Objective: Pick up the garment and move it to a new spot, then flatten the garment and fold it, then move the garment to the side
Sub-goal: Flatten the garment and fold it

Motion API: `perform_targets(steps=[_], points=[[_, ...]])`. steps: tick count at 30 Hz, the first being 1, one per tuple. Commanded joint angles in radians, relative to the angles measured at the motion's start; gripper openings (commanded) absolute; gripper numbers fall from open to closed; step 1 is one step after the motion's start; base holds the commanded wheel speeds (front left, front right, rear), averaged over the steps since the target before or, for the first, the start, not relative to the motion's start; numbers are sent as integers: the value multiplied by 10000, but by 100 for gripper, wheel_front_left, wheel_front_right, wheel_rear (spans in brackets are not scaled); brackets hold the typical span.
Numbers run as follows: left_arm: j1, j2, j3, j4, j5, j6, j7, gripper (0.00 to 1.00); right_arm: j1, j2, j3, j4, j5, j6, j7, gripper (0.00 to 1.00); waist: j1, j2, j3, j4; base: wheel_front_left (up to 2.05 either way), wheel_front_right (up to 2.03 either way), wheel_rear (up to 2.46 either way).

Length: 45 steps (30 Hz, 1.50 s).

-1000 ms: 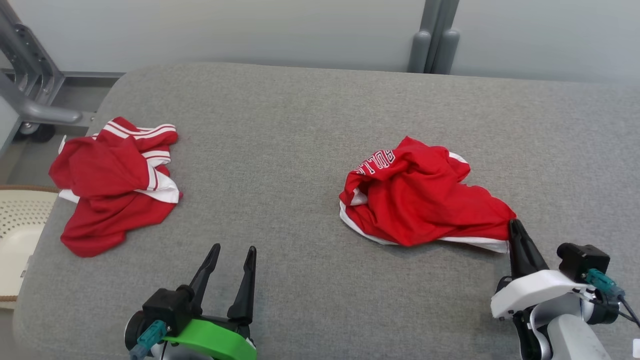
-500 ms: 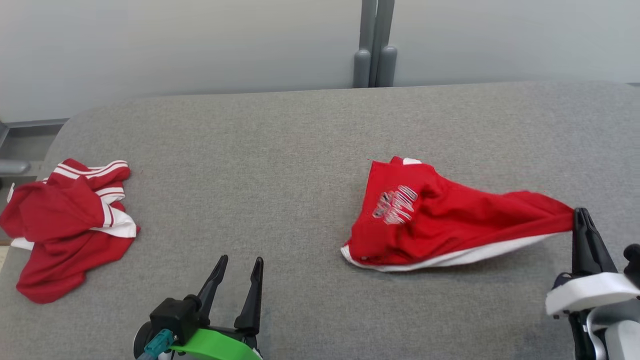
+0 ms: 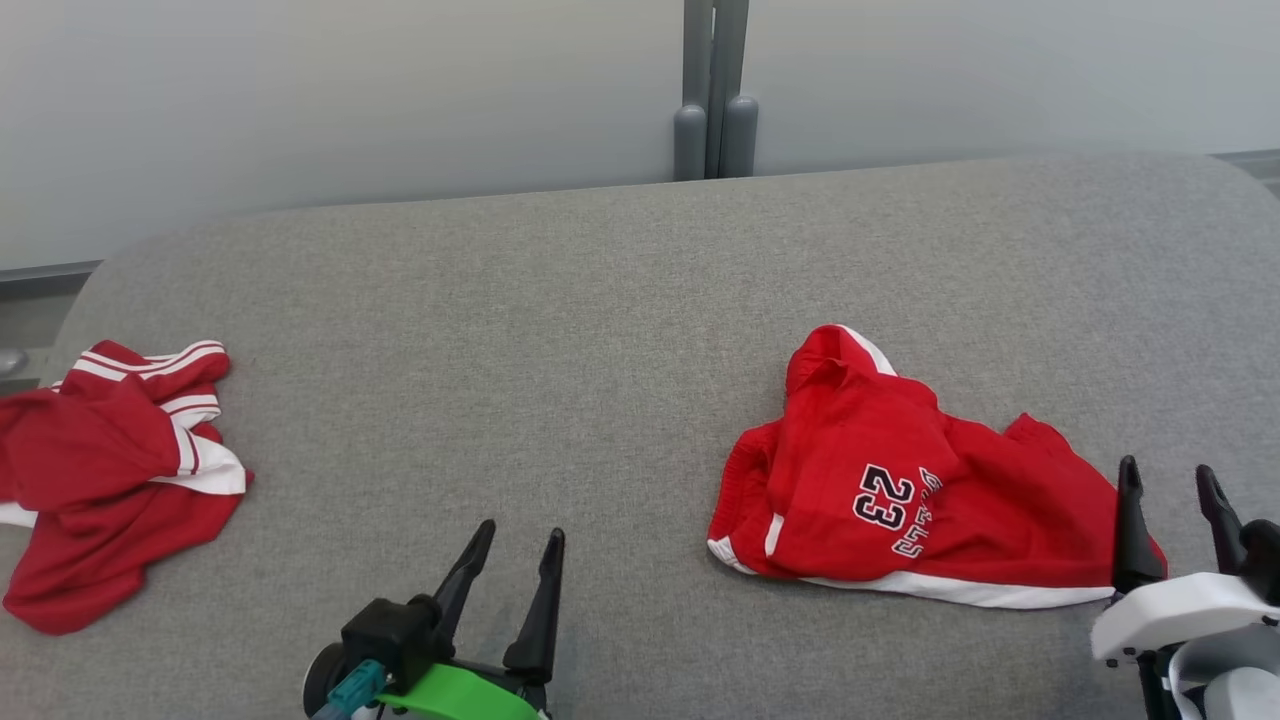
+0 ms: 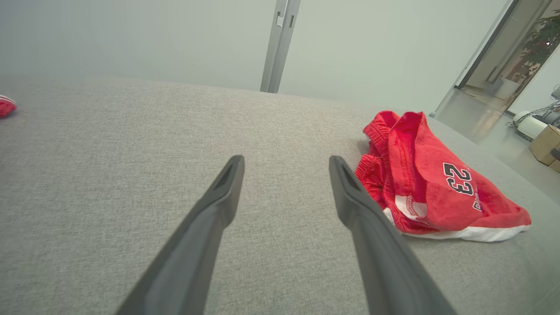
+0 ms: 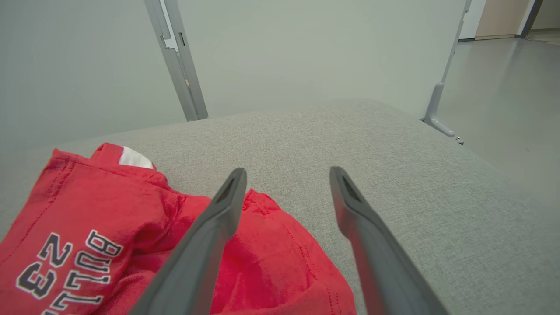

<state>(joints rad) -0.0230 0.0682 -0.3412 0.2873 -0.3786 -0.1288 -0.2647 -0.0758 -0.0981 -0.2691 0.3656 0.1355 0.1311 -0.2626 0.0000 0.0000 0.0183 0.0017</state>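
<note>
My left gripper (image 3: 520, 535), two long dark fingers on a green mount: parted, pointing forward, holding nothing. My right gripper (image 3: 1167, 472), white mount: parted likewise, empty.

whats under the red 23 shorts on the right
The red shorts lie crumpled straight on the grey padded surface, white hem along the near edge. Anything beneath the folds is covered.

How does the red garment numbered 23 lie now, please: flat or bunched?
Bunched: the garment lies rumpled, its layers overlapping, not spread flat.
</note>
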Motion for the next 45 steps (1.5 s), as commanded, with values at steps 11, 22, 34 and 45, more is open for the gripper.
perform_targets(steps=[11, 22, 34, 45], points=[[-1686, 179, -2123, 429, -554, -34, 3, 100, -525, 214, 1215, -416, 159, -6, -29, 100, 0, 0, 782, -1040, 0, 0, 0], [-3586, 342, -3763, 2205, -1713, -34, 1, 100, -963, 361, 2448, -555, 315, -6, -29, 100, 0, 0, 1541, -2095, 0, 0, 0], [-4665, 278, -2880, 4017, -1342, -32, 1, 100, -1198, 421, 2759, -568, 382, -7, -29, 100, 0, 0, 2109, -2494, 0, 0, 0], [-5455, 133, -3273, 5257, -1594, -32, 3, 100, -1344, 453, 3041, -456, 439, -7, -29, 100, 0, 0, 2306, -2915, 0, 0, 0]])
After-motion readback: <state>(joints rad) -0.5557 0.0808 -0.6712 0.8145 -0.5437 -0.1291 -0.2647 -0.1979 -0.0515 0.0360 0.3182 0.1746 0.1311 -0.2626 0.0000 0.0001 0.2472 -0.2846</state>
